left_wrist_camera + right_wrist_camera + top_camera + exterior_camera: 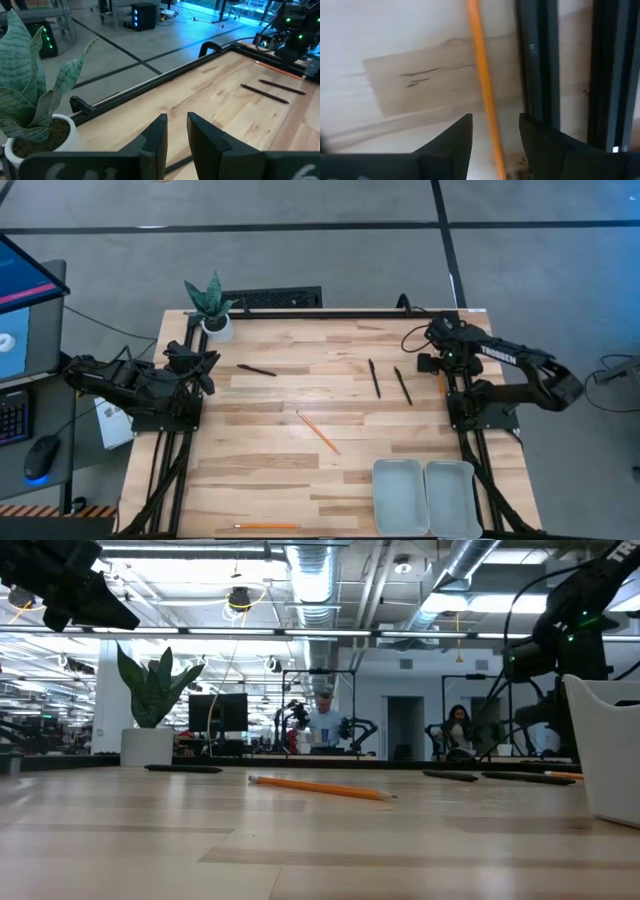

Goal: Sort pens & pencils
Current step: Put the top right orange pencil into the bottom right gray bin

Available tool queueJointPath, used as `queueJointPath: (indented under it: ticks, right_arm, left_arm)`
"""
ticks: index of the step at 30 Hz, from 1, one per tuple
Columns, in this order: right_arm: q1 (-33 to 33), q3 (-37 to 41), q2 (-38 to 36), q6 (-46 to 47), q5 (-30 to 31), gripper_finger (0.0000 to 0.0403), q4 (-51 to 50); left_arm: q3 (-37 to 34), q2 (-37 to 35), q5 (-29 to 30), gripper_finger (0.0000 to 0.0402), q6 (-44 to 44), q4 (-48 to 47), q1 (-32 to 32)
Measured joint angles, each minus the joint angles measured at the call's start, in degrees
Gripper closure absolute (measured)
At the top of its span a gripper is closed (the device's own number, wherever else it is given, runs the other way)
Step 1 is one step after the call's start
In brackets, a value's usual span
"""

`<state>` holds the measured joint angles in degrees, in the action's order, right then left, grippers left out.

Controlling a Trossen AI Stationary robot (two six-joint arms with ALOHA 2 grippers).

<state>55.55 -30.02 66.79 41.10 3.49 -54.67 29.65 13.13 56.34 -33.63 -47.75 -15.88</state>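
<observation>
Directly beside the right claw's (495, 135) pencil (482, 85) runs the table's black frame rail (537, 65).

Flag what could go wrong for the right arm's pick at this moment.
The right gripper is open astride a pencil lying close beside the table's black rail; a finger could strike the rail. The thin pencil might also roll or slip as the fingers close. The left gripper waits near the plant.

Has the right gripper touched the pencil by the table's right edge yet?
Apart. In the right wrist view the pencil runs between the right gripper's open fingers, with wood showing either side.
</observation>
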Motion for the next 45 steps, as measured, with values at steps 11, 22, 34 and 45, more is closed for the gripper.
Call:
queueJointPath:
  ticks: [11,22,34,45]
  right_arm:
    - [0.48,-0.23,8.63,-2.38,-0.84,0.0221,2.59]
    - [0.45,-0.2,10.07,-5.62,-1.53,0.0221,3.27]
    - [-0.07,-0.26,6.69,-3.41,-1.28,0.0221,7.81]
    - [-1.95,-0.65,8.55,-2.56,-1.11,0.0221,10.42]
  left_arm:
    - [0.0,0.0,-0.02,0.0338,-0.17,-0.32,0.0]
    - [0.0,0.0,-0.02,0.0338,-0.28,-0.37,0.0]
    - [0.0,0.0,0.0,0.0338,-0.28,-0.39,0.0]
    - [0.0,0.0,-0.17,0.0338,-0.48,-0.41,0.0]
